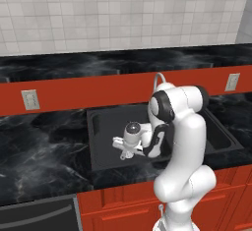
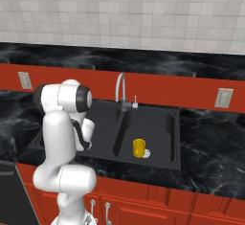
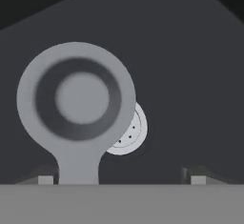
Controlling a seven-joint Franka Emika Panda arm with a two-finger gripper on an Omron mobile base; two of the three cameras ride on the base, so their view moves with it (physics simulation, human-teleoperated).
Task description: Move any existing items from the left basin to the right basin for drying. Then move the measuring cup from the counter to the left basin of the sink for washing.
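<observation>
Jaws wide apart, gripper [image 3: 119, 178] clamping nothing. Measuring cup [image 3: 76, 99] sits just beyond tips at 10 o'clock, handle pointing back toward hand (contact with fingers unclear). Drain [image 3: 131, 132] peeks out behind cup, 4 o'clock side. All over left basin [image 1: 103, 136]. Yellow mug [image 2: 139, 148] upright in right basin [image 2: 160, 128].

measuring cup [image 3: 76, 99] overlapping drain [image 3: 129, 132] — black basin [image 3: 190, 75]

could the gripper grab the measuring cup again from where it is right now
Probably yes. The open gripper hangs right over the measuring cup in the left basin, its handle running back between the fingertips, and nothing lies between them.
</observation>
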